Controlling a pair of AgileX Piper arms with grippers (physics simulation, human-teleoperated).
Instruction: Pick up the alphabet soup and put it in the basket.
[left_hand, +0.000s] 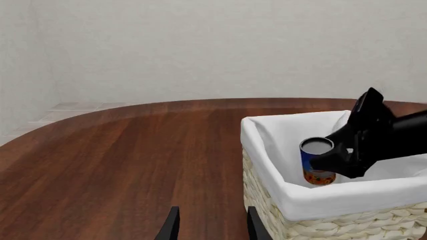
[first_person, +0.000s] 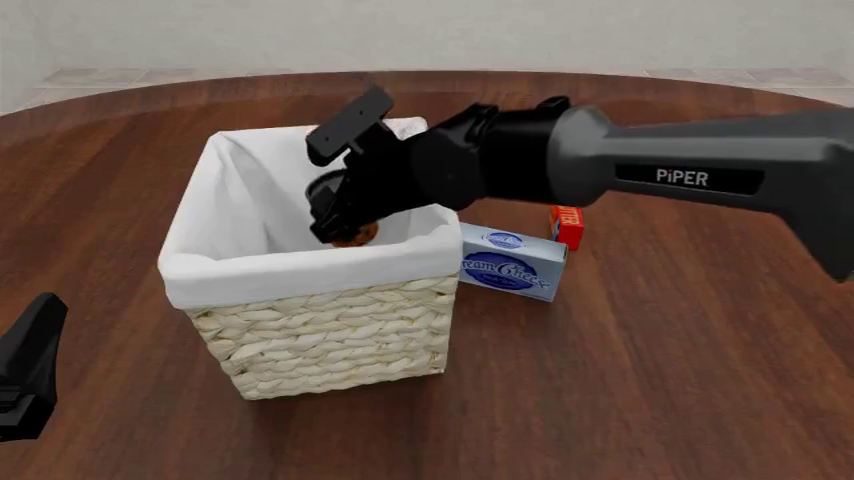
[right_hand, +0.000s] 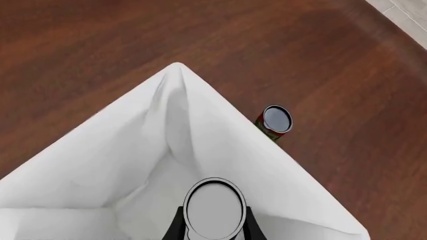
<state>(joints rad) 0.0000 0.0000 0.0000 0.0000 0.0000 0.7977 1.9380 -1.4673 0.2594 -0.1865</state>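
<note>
The alphabet soup (left_hand: 317, 162) is a small can with a pale lid, a blue label and an orange base. It hangs upright inside the basket (left_hand: 333, 197), below the rim. My right gripper (left_hand: 331, 159) is shut on it, coming down from above. In the right wrist view the can's lid (right_hand: 213, 206) sits between the right gripper (right_hand: 213, 227) fingers, over the white lining (right_hand: 133, 150). From the front, only the can's orange base (first_person: 355, 236) shows under the right gripper (first_person: 336, 210). My left gripper (left_hand: 212, 222) is open and empty, low beside the basket (first_person: 320, 300).
A blue-white cream cheese box (first_person: 511, 262) and a small orange-red box (first_person: 569, 226) stand just right of the basket. Another dark can (right_hand: 275, 120) stands on the wooden table (first_person: 641, 380) just outside the basket's far wall. The left arm (first_person: 27, 370) rests at the front left.
</note>
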